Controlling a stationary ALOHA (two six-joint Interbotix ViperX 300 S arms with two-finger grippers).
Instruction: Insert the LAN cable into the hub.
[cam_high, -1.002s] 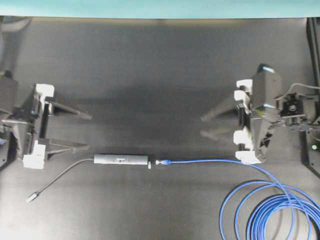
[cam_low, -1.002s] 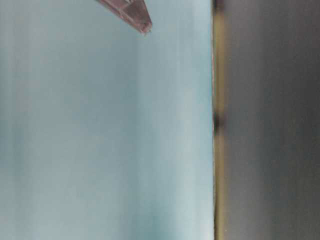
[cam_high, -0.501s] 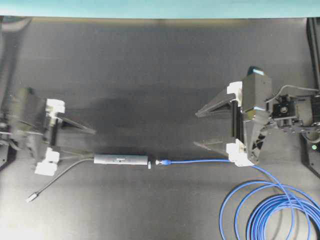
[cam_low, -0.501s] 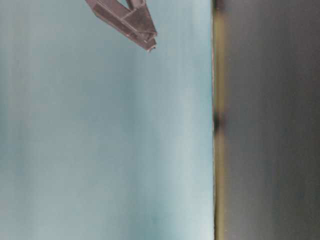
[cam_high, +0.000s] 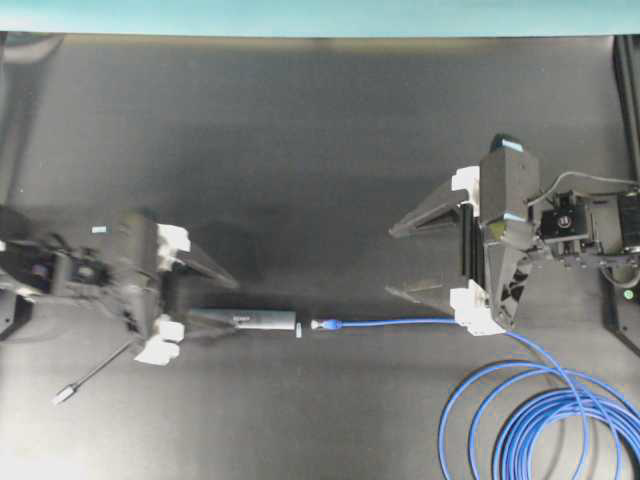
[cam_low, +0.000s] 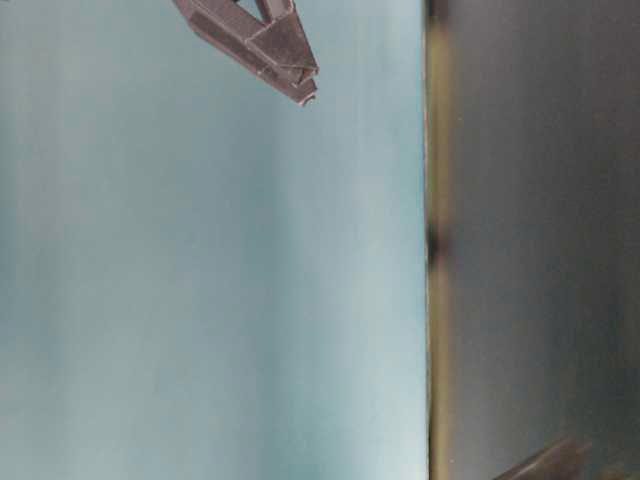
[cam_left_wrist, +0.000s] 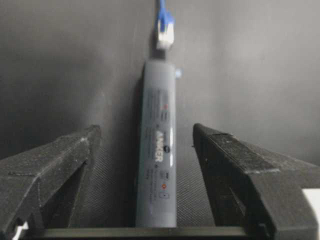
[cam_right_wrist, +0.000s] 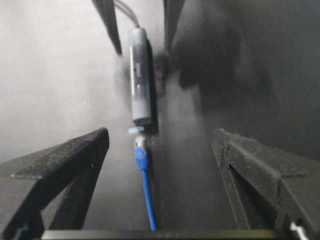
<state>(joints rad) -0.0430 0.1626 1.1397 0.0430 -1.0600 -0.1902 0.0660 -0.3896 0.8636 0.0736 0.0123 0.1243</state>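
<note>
Slim dark-grey metallic hub (cam_high: 245, 319) lying flat on the black table (cam_high: 320, 150), left end between the wide-open fingers of the left gripper (cam_high: 212, 296), untouched on either side. Long bright-blue LAN cable (cam_high: 420, 322) stretched to the right, clear plug just short of the hub's right end, looping at near right. Right gripper (cam_high: 400, 262) spread wide, empty, above the cable.

Left gripper (cam_high: 215, 295) advanced to straddle the hub (cam_high: 245, 320), right jaws widened
</note>
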